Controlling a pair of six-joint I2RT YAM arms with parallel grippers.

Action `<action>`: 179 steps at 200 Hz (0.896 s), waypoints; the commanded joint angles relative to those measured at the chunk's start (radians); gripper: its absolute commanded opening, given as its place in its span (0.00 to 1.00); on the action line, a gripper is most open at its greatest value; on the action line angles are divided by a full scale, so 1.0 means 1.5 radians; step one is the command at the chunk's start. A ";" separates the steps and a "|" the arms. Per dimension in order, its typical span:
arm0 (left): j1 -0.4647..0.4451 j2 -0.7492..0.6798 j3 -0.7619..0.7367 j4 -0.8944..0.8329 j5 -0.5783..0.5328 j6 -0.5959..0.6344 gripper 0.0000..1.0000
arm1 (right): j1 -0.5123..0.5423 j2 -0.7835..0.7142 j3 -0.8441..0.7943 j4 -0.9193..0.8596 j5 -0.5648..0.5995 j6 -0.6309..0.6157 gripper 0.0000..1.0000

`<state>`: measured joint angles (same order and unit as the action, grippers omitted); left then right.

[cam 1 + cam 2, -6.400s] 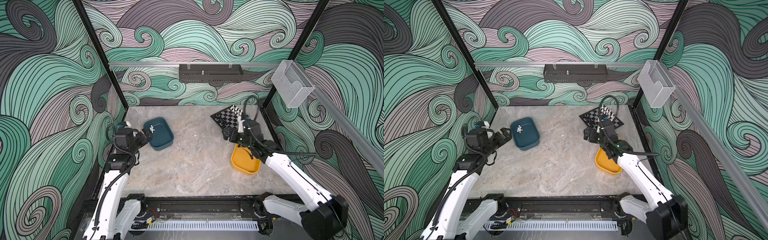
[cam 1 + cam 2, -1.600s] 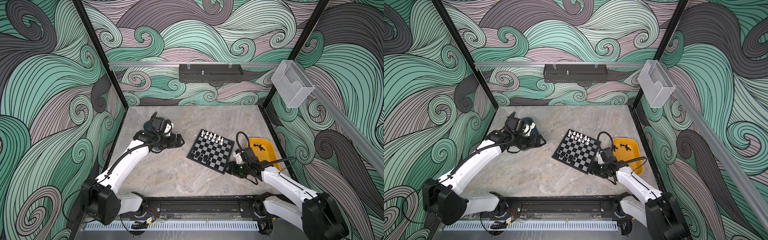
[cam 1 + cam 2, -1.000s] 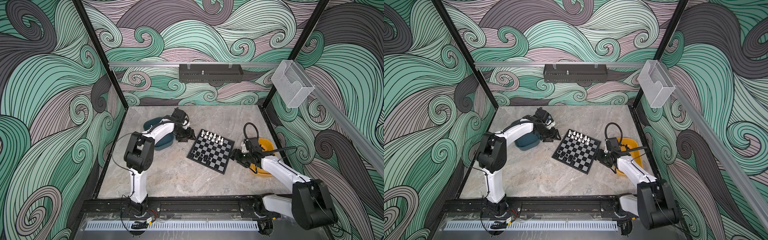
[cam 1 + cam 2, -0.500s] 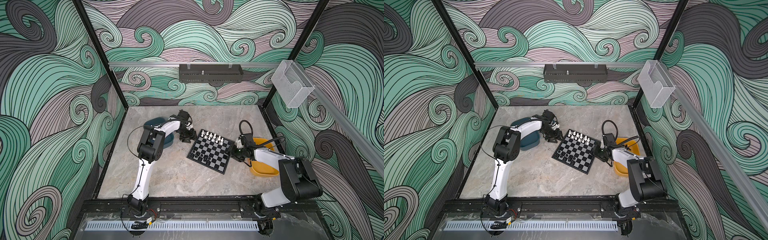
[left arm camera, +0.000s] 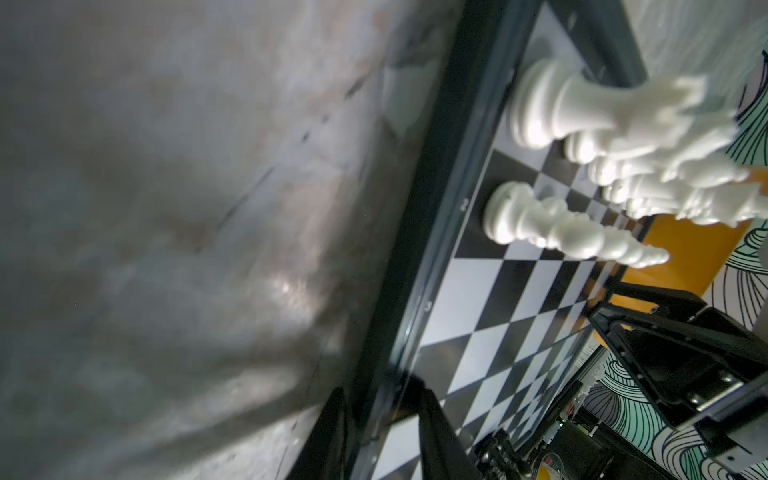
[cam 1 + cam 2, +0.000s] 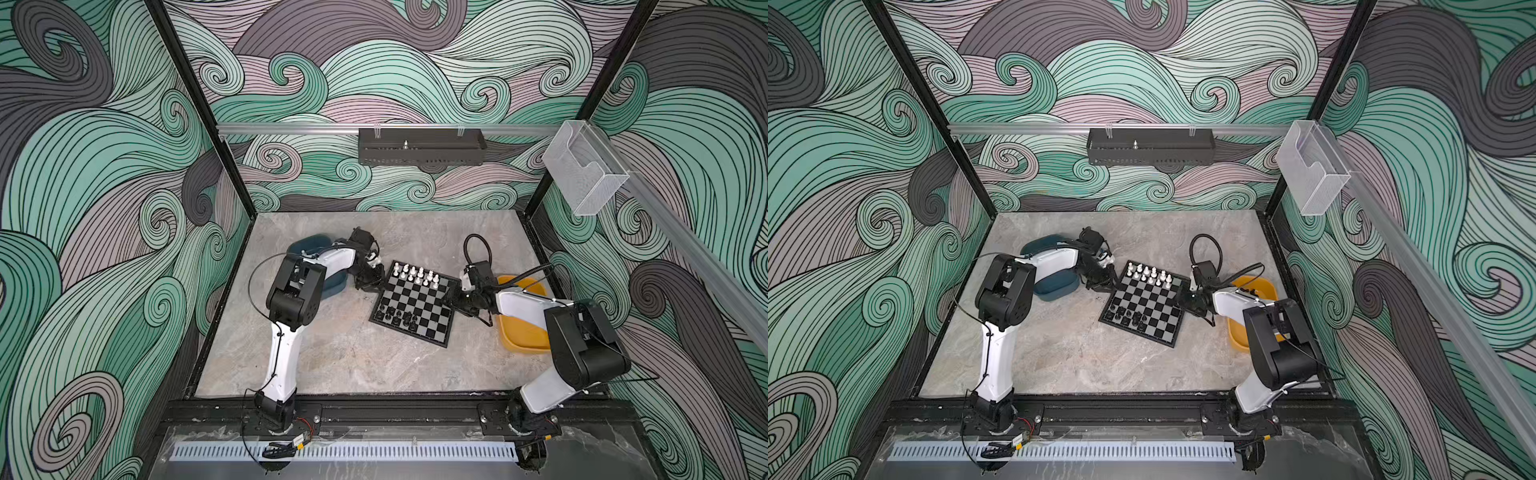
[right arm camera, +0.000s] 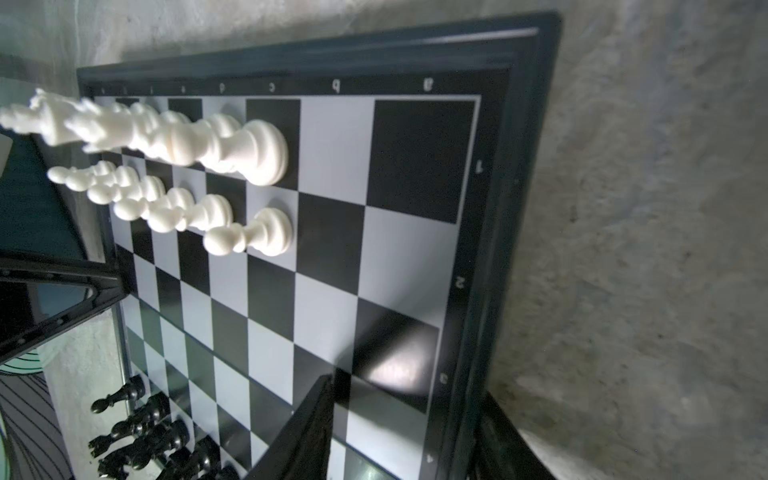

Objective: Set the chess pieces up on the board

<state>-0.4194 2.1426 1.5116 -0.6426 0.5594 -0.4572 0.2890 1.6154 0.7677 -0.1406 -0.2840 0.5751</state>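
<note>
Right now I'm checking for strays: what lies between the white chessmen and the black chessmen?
Only bare squares of the board between white chessmen and black chessmen, shown in both top views.

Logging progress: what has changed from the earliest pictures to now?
The chessboard moved from the far right corner to the centre. The left claw and right claw then came to straddle its opposite edges; whether they grip is unclear. The teal tray stayed put.

Left pincer (image 6: 372, 282) low, reaching inward; right pincer (image 6: 453, 300) low, parted.
</note>
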 commanded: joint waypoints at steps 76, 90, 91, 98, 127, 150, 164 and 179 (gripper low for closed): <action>-0.013 -0.245 -0.337 0.079 -0.098 -0.124 0.30 | 0.114 -0.020 -0.014 0.014 -0.042 0.035 0.49; -0.010 -0.256 -0.321 0.054 -0.111 -0.122 0.36 | 0.107 -0.045 0.000 -0.027 -0.008 0.028 0.56; -0.010 -0.258 -0.319 0.051 -0.112 -0.121 0.36 | 0.106 -0.046 0.001 -0.030 -0.006 0.028 0.57; -0.009 -0.272 -0.308 0.035 -0.124 -0.115 0.41 | 0.097 -0.071 0.008 -0.052 0.006 0.025 0.61; -0.006 -0.371 -0.263 -0.042 -0.192 -0.099 0.64 | 0.028 -0.204 0.072 -0.207 0.099 -0.006 0.84; -0.006 -0.425 -0.176 -0.160 -0.262 -0.065 0.77 | -0.073 -0.286 0.116 -0.325 0.165 -0.034 0.99; -0.006 -0.470 -0.156 -0.199 -0.297 -0.029 0.88 | -0.143 -0.331 0.098 -0.353 0.200 -0.047 1.00; -0.006 -0.551 -0.179 -0.190 -0.289 0.006 0.95 | -0.208 -0.362 0.065 -0.362 0.227 -0.048 1.00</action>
<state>-0.4278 1.4681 1.2518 -0.7864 0.2138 -0.5510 0.0910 1.1160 0.9379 -0.4976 -0.0742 0.5396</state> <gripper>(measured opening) 0.907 0.995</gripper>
